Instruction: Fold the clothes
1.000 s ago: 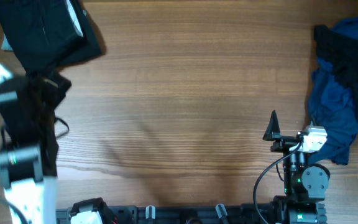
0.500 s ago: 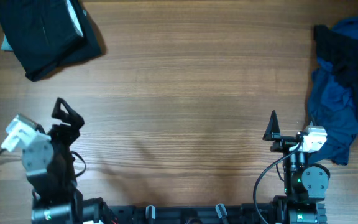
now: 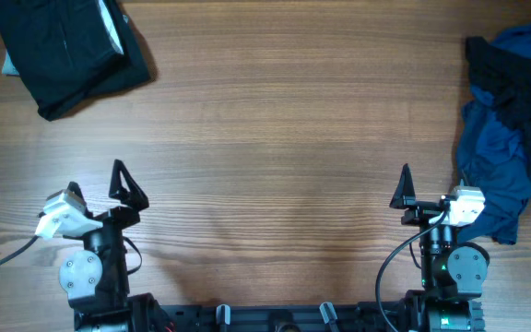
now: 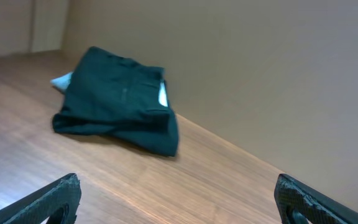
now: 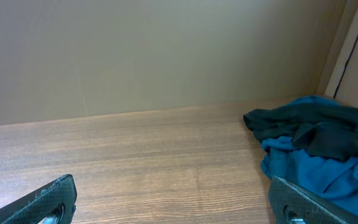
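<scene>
Although the left arm is still moving, the fold on the black shorts [image 3: 67, 51] appears complete: the garment lies as a compact, roughly squared bundle at the 10 o'clock corner of the surface [image 3: 275, 138], with a strip of pale lining [image 3: 111, 28] showing along its 3 o'clock edge. The left arm [image 3: 86, 263] and right arm [image 3: 454, 263] sit at 7 and 5 o'clock, well apart from the bundle; the left jaws and right jaws are both spread wide and hold nothing. A loose heap of blue and navy fabric [image 3: 505, 138] lies unfolded at 3 o'clock; whether it forms part of the job cannot be determined. Limitations: the overhead view cuts off the bundle's far edge and the heap's outer side; the waistband button cannot be made out; a pale-blue sliver [image 4: 61, 81] beneath the bundle's 9 o'clock side is unidentifiable.
</scene>
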